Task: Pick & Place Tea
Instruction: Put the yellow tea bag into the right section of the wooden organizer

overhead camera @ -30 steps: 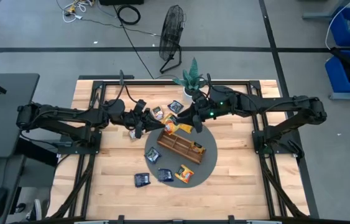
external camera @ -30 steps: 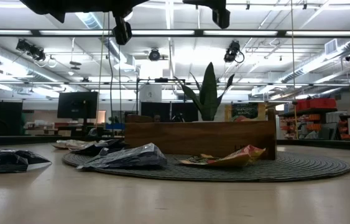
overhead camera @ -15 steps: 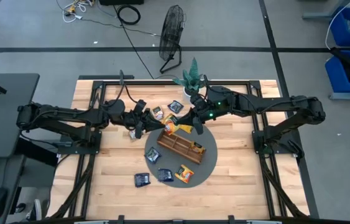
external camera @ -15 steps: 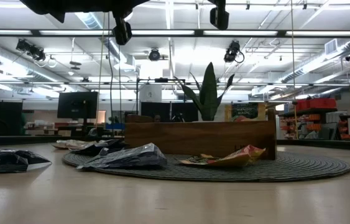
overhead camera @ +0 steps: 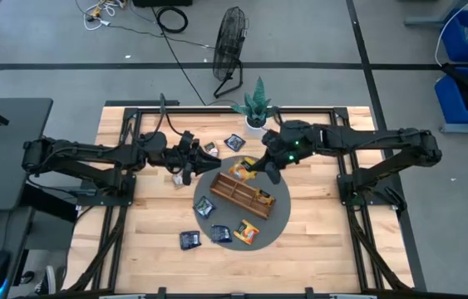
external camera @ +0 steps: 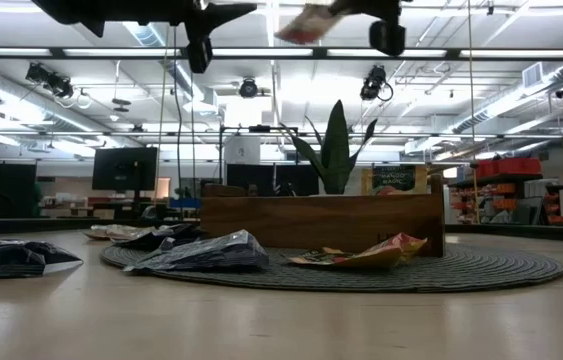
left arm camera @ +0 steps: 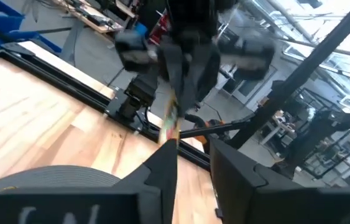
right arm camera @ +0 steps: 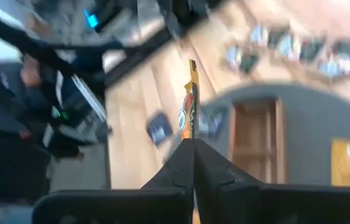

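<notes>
- Two arms over the table; right gripper (overhead camera: 260, 169) hangs above the wooden tray's (overhead camera: 242, 194) far end, fingers pinched tight on a yellow-orange sachet (right arm camera: 188, 107) held edge-on.
- Left gripper (overhead camera: 189, 165) hovers off the grey mat's (overhead camera: 277, 218) far-left edge, fingers (left arm camera: 162, 168) parted with a narrow gap, nothing seen between them.
- Other sachets lie loose: a dark one (overhead camera: 189, 240) on bare wood, a yellow one (overhead camera: 246, 232) on the mat, some near the potted plant (overhead camera: 254, 103).
</notes>
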You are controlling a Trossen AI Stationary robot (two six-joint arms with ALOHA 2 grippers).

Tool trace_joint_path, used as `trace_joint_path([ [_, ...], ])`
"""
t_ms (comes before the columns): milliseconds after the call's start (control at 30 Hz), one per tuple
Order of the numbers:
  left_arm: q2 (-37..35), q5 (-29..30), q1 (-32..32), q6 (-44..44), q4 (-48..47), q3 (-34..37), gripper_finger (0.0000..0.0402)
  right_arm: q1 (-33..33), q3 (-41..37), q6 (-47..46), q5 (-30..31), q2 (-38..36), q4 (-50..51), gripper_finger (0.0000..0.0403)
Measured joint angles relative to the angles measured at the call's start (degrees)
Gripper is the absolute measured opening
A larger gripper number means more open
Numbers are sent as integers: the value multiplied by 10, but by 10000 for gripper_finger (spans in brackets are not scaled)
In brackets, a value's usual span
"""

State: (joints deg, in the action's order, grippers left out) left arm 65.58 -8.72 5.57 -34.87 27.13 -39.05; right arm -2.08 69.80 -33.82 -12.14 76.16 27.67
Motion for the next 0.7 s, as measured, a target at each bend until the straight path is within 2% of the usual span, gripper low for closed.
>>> trace_joint_path([
  [367, 0, -1, 44, -4, 0, 0, 121, 53, 0, -25, 78, 5, 140, 0],
  [700, 0, -2, 49, -5, 0, 0, 122, 90, 0, -62, 113, 35, 174, 0],
])
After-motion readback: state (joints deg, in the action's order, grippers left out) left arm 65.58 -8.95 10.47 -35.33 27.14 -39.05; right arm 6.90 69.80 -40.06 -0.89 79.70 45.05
